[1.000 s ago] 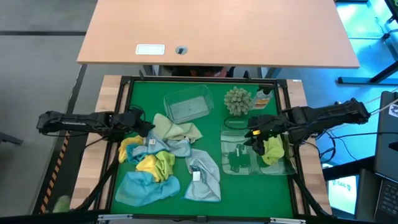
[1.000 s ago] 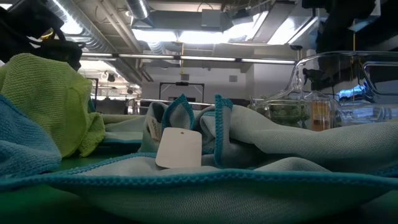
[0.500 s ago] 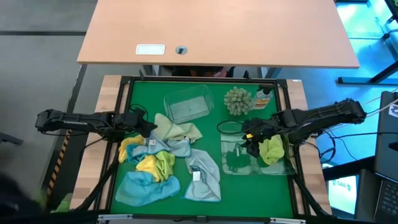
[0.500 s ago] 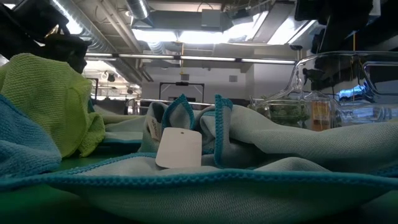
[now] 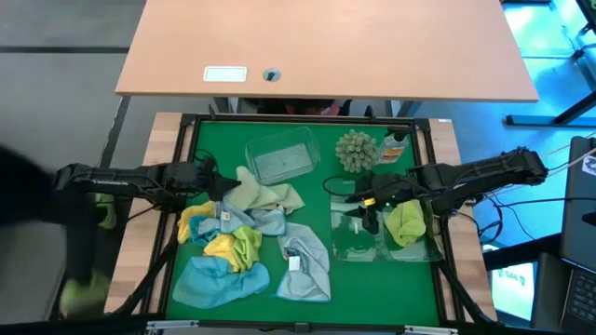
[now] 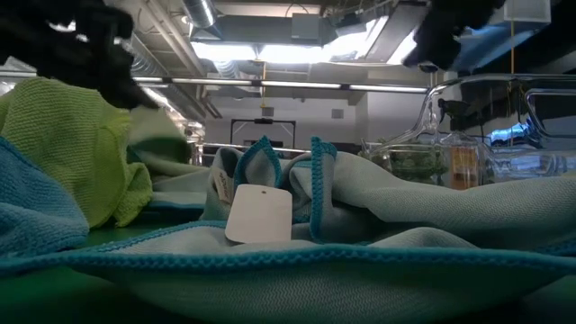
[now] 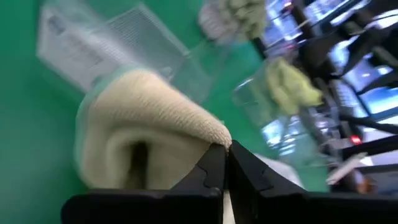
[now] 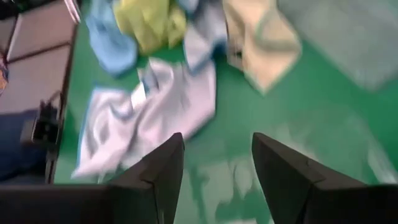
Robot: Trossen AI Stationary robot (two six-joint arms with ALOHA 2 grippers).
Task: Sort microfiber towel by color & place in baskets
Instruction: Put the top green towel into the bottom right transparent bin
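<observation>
Left gripper [image 7: 225, 163] fingers pinch the pale green towel [image 7: 146, 127]; right gripper [image 8: 214, 165] fingers spread; white tag [image 6: 258, 214] blank.

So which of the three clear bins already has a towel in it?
The rightmost bin, beside the right pincer: a lime green towel lies inside. The other two bins hold none.

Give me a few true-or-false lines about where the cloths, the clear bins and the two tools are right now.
1. A lime green towel lies in a clear bin on the right. True.
2. The left tool is shut on a pale cream towel. True.
3. The right tool grips a blue cloth. False: its fingers are apart, with nothing between them.
4. The bin at the back is stuffed with yellow cloths. False: no cloth lies in it.
</observation>
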